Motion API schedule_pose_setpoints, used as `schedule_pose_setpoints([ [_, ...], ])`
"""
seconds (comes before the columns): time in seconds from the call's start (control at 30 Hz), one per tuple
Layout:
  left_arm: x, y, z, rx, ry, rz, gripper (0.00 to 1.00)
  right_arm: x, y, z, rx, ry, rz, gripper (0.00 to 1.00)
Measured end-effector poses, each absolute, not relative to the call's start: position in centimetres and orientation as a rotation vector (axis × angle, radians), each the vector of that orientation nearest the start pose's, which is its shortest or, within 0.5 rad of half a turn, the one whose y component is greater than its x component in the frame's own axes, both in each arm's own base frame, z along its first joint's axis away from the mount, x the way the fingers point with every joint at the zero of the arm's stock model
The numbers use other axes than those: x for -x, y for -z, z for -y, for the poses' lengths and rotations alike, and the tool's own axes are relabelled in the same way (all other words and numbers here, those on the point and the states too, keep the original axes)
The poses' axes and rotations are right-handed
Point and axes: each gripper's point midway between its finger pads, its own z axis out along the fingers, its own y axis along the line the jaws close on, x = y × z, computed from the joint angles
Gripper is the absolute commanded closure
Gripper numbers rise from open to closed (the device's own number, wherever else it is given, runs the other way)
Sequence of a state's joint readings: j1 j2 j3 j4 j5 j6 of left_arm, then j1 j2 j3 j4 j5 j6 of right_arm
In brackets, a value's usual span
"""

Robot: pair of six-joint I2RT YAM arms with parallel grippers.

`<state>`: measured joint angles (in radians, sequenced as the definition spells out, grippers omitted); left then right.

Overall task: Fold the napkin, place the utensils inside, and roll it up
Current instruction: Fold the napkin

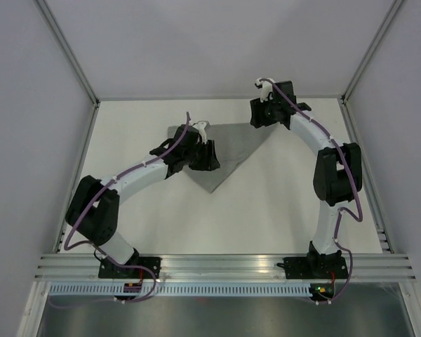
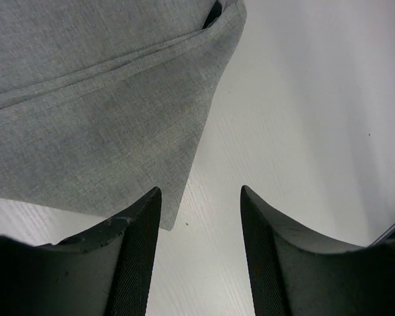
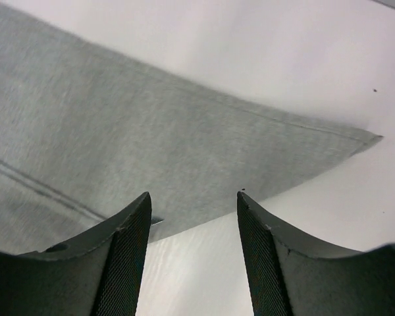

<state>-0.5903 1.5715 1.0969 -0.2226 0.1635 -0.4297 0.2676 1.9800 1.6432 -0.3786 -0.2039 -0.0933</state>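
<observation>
While the left gripper (image 2: 201,194) hangs with jaws well apart, does it hold anything?

Nothing. It is poised over an edge of the napkin (image 2: 105,99). The right gripper (image 3: 194,197) also gapes empty, above the cloth's right corner.

Where does the napkin lie?

Folded into a triangle, flat on the white surface (image 1: 266,225). It looks light and limp; pinch a corner low, catching both layers.
</observation>
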Motion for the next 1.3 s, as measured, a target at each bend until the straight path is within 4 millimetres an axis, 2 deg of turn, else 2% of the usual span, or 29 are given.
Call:
schedule_pose_setpoints([
  [0.1, -33.4, -11.0, 28.4, -0.272, 0.724, -2.393, 0.48, -53.0, -12.9, -14.1, 0.409, -0.356, -2.263, 0.40],
  [0.23, -33.9, -8.8, 29.5, -0.259, 0.754, -2.434, 0.50, -54.5, -9.4, -10.4, 0.254, -0.442, -2.363, 0.40],
  [0.37, -35.1, -8.0, 30.6, -0.243, 0.782, -2.434, 0.51, -54.6, -5.9, -7.9, 0.128, -0.526, -2.445, 0.40],
  [0.43, -35.7, -7.9, 31.3, -0.238, 0.800, -2.426, 0.51, -54.3, -4.8, -7.2, 0.083, -0.563, -2.473, 0.40],
  [0.6, -36.9, -7.1, 32.1, -0.223, 0.811, -2.424, 0.51, -54.7, -4.4, -6.8, 0.014, -0.641, -2.475, 0.40],
  [0.77, -37.3, -5.7, 32.4, -0.213, 0.805, -2.448, 0.51, -55.7, -4.3, -6.7, -0.064, -0.706, -2.445, 0.39],
  [0.97, -38.0, -4.5, 32.9, -0.203, 0.801, -2.466, 0.51, -56.5, -3.3, -6.9, -0.143, -0.776, -2.425, 0.39],
  [1.3, -38.8, -4.2, 33.5, -0.197, 0.803, -2.466, 0.51, -58.3, -3.4, -7.2, -0.199, -0.829, -2.359, 0.40],
])
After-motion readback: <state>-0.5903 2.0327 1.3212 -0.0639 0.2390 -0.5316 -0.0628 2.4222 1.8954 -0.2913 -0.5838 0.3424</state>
